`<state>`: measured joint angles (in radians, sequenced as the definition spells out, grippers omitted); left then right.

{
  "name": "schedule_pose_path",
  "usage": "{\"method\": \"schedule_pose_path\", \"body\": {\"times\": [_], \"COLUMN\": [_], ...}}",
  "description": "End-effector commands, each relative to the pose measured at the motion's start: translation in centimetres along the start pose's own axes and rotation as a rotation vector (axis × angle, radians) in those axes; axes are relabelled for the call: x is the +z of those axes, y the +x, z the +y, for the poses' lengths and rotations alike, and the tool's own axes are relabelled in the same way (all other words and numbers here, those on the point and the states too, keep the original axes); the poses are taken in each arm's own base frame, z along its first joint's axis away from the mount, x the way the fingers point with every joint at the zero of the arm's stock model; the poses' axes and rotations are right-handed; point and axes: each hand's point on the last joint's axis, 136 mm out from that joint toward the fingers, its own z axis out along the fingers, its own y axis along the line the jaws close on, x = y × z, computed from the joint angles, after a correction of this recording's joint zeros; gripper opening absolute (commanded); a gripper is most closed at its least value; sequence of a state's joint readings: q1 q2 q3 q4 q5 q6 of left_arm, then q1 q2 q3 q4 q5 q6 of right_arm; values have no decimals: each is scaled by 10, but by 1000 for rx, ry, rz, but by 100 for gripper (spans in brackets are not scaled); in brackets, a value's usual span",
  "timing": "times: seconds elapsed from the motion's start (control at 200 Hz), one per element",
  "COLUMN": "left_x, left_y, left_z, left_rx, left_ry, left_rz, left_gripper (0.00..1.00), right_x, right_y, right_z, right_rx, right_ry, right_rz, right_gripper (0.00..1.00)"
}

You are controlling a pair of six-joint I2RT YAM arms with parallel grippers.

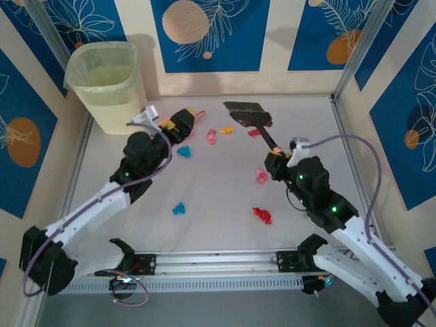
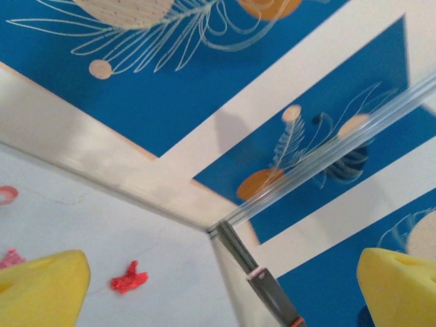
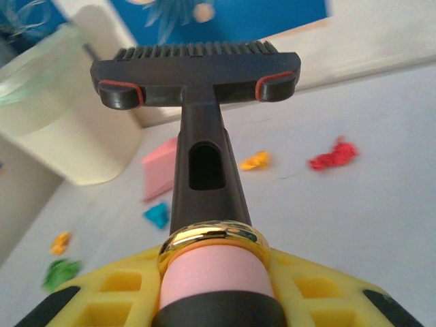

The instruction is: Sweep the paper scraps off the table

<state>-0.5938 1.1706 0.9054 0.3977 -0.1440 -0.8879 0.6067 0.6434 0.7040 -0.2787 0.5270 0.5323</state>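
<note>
Scraps (image 1: 261, 215) lay scattered over the table's (image 1: 218, 204) middle, the right gripper (image 1: 276, 160) clamped on the brush (image 1: 246, 113) and the left gripper (image 1: 182, 125) gaping wide and empty, so sweeping against the unheld pink dustpan (image 3: 162, 170) risked merely pushing it away.

A pale yellow, translucent bin (image 1: 103, 85) is set in the far left corner, against beige-and-blue patterned wall panels (image 1: 204, 34) printed with feathers and orange discs. A black brush (image 3: 197, 65) — its handle fitted with a pink grip and a gold ring — is pointed bristles-first toward the far wall. A pink dustpan (image 3: 161, 176) is seen just right of the bin, partly hidden.
</note>
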Motion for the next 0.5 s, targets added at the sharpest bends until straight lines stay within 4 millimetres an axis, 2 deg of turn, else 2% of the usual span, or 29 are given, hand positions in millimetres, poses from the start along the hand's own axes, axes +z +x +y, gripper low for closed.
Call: {"method": "schedule_pose_path", "body": {"times": [0.0,0.075,0.165,0.245,0.33,0.44,0.47,0.495], "left_x": [28,51,76,93,113,145,153,163], "left_y": [47,70,85,89,93,90,95,94], "left_z": [32,47,62,83,111,133,146,147], "left_rx": [173,237,307,385,495,535,531,529], "left_ry": [-141,-210,-272,-354,-475,-562,-586,-582], "left_rz": [217,345,419,439,489,531,558,556], "left_gripper": [100,97,94,93,94,95,95,95], "right_x": [-7,-10,-11,-9,-7,-4,-3,-3], "right_y": [-4,1,9,16,26,32,33,33], "right_z": [-40,-59,-74,-74,-83,-83,-82,-82], "right_rx": [36,34,71,77,84,96,97,98], "right_ry": [152,211,248,222,253,242,236,234], "right_rz": [-124,-175,-210,-216,-205,-193,-191,-190], "right_gripper": [0,0,0,0,0,0,0,0]}}
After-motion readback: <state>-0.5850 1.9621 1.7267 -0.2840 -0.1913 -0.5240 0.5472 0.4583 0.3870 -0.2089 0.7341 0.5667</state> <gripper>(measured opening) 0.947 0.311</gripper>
